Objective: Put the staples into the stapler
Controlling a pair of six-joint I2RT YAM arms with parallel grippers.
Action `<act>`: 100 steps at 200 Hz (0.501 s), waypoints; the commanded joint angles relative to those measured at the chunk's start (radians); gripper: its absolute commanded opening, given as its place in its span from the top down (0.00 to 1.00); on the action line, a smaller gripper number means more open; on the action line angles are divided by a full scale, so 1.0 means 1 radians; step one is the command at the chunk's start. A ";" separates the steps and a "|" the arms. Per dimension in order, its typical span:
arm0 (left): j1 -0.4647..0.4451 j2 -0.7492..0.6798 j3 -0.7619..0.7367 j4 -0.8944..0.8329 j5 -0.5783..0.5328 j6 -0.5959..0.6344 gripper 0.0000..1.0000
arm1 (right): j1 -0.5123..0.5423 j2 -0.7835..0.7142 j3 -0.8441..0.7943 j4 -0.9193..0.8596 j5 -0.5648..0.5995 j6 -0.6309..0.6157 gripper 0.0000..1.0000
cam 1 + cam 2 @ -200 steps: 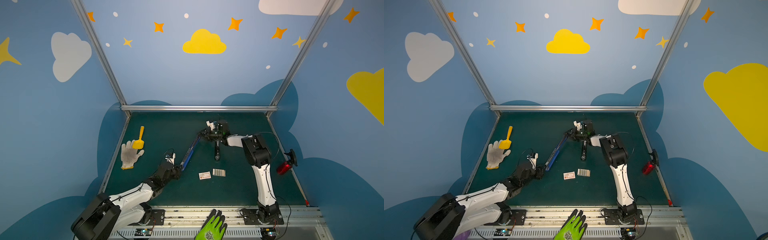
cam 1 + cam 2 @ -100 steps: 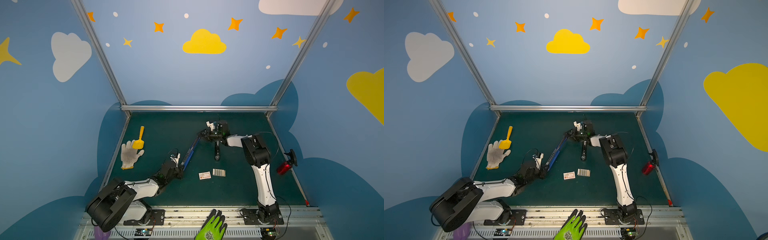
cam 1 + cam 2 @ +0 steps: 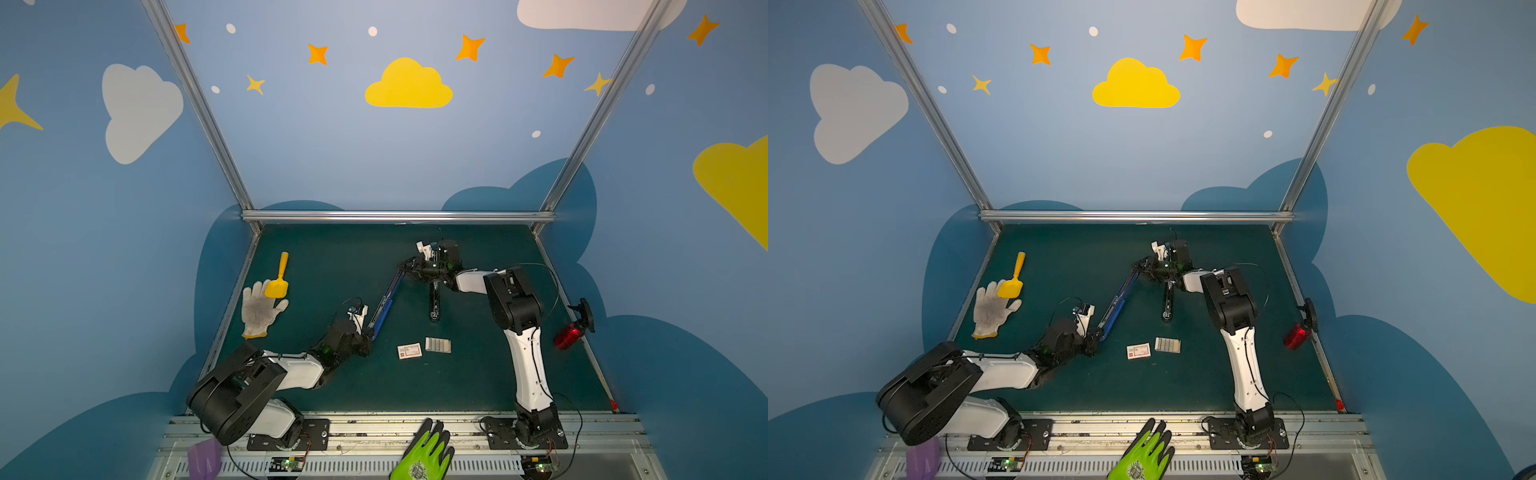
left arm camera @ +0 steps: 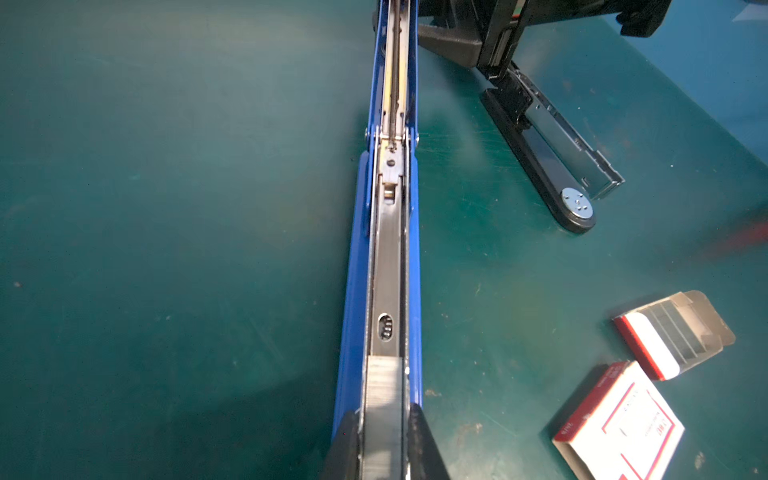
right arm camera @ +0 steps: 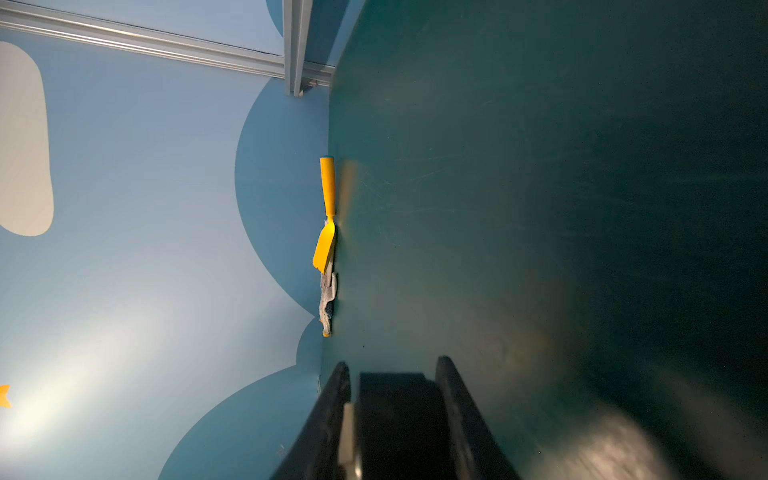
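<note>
At front end of blue stapler [image 4: 353,291]: left gripper [image 4: 384,451] narrow, fingers astride the rail, staple strip [image 4: 383,395] already lying in the open channel.
Strip sits betw black fingertips [image 4: 419,432], lined up w/ the rail; can't tell if fully seated. Right gripper [image 5: 392,365] clamped on black block [image 5: 395,415] at far end, by black stapler [image 4: 536,166]. Spare staples [image 4: 677,328] in tray [image 4: 710,320] beside white box [image 4: 623,428], well clear. Imo: keep strip parallel to channel walls, press flat, back off only once flush; a skewed strip prob jams the pusher.
</note>
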 commanded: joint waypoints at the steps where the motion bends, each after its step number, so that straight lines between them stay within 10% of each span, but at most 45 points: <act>1: 0.003 0.004 0.015 0.025 0.003 -0.005 0.81 | 0.014 0.006 0.030 0.028 -0.045 0.014 0.78; 54: 0.002 0.017 0.015 0.030 0.011 -0.005 0.73 | 0.016 0.008 0.029 0.028 -0.042 0.016 0.78; 100: 0.002 0.015 0.013 0.012 0.010 -0.005 0.86 | 0.016 0.005 0.029 0.026 -0.038 0.013 0.78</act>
